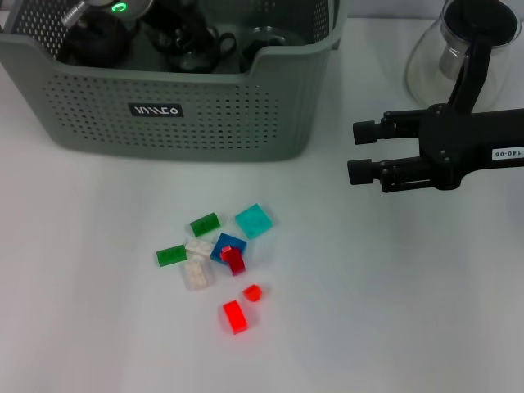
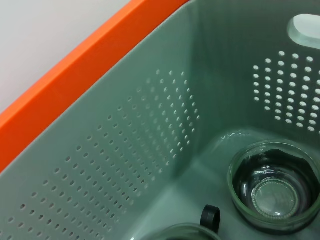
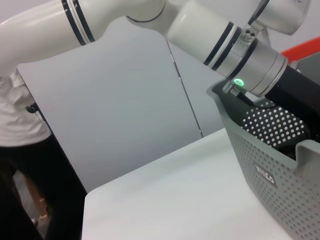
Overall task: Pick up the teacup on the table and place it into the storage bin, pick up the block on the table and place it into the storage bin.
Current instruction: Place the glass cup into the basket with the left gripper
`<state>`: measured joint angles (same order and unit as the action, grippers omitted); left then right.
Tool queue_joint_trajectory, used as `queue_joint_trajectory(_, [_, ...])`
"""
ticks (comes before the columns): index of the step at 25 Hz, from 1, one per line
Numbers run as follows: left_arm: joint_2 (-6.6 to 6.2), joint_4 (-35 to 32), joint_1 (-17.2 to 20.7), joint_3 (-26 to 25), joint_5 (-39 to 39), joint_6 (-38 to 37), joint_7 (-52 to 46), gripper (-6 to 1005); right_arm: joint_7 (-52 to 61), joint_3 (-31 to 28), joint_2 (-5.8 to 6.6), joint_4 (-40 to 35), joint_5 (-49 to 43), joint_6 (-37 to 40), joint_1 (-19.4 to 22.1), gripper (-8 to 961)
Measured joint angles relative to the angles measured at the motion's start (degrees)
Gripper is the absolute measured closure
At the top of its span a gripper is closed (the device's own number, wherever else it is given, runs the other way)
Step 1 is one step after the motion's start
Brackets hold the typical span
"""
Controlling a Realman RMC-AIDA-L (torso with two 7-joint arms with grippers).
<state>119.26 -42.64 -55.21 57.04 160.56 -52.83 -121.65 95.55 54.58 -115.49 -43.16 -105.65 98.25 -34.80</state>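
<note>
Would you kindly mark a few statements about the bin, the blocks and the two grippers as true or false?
1. The left gripper is down inside the storage bin. True.
2. The right gripper holds a red block. False: it hovers open and empty.
3. The blocks lie on the table. True.
4. The bin is empty. False: a glass teacup sits inside.
5. A glass teapot stands beyond the right gripper. True.
</note>
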Motion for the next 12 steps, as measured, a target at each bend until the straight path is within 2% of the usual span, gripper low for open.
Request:
queue_joint_trajectory(3, [0.04,-0.07,0.08,0.0,0.02,0.01,-0.24,736,0.08,0.0,0.0,0.0,0.0,0.06,0.0,178])
queue_joint_trajectory(8, [-0.02,-2.69,1.15,-0.22,0.04,-0.83,-1.14,532,0.11,0.0,-0.03,0.0,0.0,0.17,0.08,178])
queue_joint_trajectory(12, [0.18,-10.94,4.17,-0.15,0.11,-5.12,-2.7,443,0.08,0.0,-0.08,0.0,0.01,0.2,0.09,178])
